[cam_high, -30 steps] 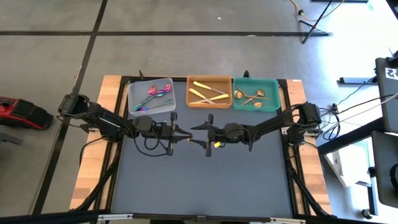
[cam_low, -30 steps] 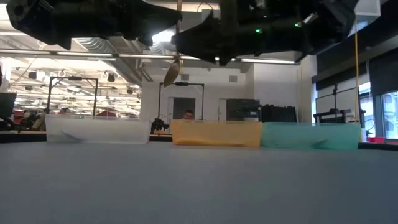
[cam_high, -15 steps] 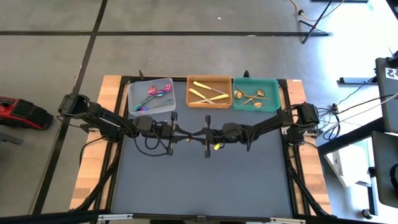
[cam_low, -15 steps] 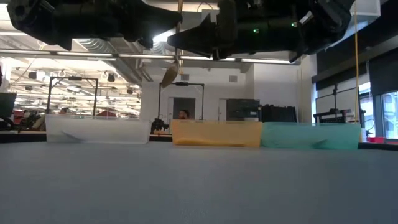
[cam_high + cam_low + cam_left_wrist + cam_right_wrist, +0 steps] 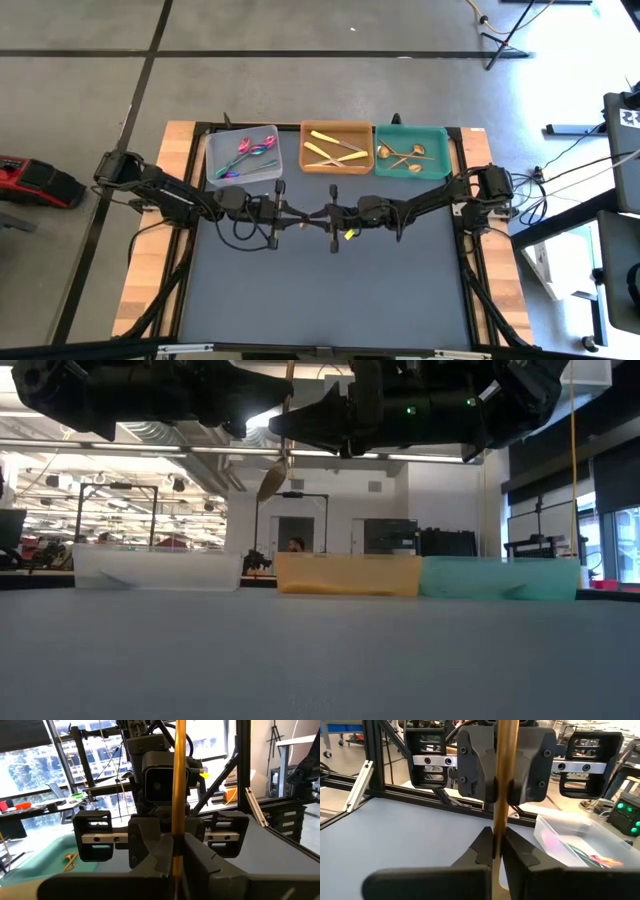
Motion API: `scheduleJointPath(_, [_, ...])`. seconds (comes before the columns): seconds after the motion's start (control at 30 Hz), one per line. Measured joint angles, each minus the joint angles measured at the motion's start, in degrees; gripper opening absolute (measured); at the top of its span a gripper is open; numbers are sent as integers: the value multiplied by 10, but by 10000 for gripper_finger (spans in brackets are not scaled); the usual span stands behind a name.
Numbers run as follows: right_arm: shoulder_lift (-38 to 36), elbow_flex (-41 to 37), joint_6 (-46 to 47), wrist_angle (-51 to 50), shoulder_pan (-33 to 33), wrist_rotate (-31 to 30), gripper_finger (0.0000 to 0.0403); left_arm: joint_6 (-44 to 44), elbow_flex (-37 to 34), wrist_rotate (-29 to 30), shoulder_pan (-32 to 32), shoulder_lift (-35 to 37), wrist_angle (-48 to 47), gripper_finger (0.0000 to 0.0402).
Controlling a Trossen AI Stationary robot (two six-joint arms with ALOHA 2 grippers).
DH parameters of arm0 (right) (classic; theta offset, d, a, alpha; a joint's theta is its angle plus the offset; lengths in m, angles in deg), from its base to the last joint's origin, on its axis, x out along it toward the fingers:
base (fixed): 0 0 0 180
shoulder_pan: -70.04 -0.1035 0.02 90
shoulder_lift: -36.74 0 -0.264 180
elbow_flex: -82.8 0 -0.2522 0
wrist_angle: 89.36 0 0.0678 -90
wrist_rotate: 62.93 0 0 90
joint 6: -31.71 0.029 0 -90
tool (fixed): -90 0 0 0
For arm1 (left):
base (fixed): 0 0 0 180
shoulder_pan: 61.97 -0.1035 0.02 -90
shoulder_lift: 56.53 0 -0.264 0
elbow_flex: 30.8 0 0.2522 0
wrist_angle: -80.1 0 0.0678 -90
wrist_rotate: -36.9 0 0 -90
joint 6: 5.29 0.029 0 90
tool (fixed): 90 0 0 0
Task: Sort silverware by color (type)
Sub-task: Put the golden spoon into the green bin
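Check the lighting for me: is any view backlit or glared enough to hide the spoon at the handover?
Low view: the arms are black silhouettes against the ceiling lights, yet the spoon bowl catches light. Left wrist view: bright windows behind, but the handle reads plainly against the right tool. Right wrist view: even light. High view: glare only on the floor at upper right.

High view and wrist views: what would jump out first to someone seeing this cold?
Both arms meet nose to nose above the middle of the table, the left claw and right claw shut on one upright gold spoon, mid-handover. Behind them sit three trays: the clear tray with iridescent pieces, the orange tray with pale gold ones, and the teal tray with copper-gold spoons.
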Motion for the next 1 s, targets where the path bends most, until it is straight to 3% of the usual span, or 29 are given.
scheduleJointPath(0.37, [0, 0, 29, -3, 0, 4, 73, 3, 0, -2, 0, 0, -2, 22])
scheduleJointPath(0.43, [0, 0, 23, -15, 0, 10, 66, 0, 0, -2, 0, 0, -2, 22])
scheduleJointPath(0.57, [0, 0, 12, -19, 0, 2, 11, 0, 0, -1, 0, 0, -1, 27])
scheduleJointPath(0.8, [-12, 0, -1, -41, 0, -17, 5, -33, 0, 7, 0, 0, -2, 69])
scheduleJointPath(1.0, [-112, 0, -24, -192, 0, -91, 7, -74, 0, 41, 1, 40, -104, 124])
